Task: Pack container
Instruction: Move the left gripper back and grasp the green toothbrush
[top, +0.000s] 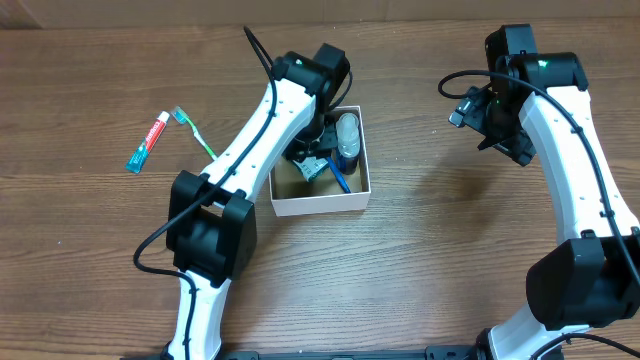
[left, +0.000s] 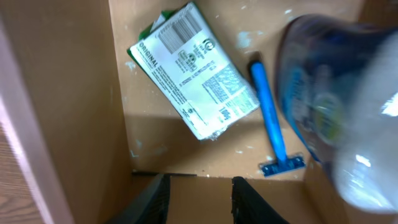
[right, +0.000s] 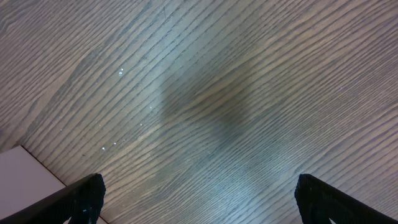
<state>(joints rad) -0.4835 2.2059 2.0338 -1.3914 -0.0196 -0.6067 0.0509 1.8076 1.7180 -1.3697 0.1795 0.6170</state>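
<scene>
The container (top: 320, 206), a square white-walled box with a brown floor, sits mid-table. Inside are a green-and-white packet (left: 194, 70), a blue razor (left: 268, 118) and a clear bottle with a blue label (left: 336, 106). My left gripper (left: 199, 199) hangs over the container's inside, open and empty; in the overhead view (top: 315, 140) the wrist hides most of it. My right gripper (right: 199, 199) is wide open and empty above bare wood, to the right of the container (top: 495, 125). The bottle (top: 347, 140) stands upright against the container's right wall.
A red-and-teal toothpaste tube (top: 148, 142) and a green toothbrush (top: 196, 133) lie on the wooden table left of the container. A white corner (right: 25, 180) shows at the lower left of the right wrist view.
</scene>
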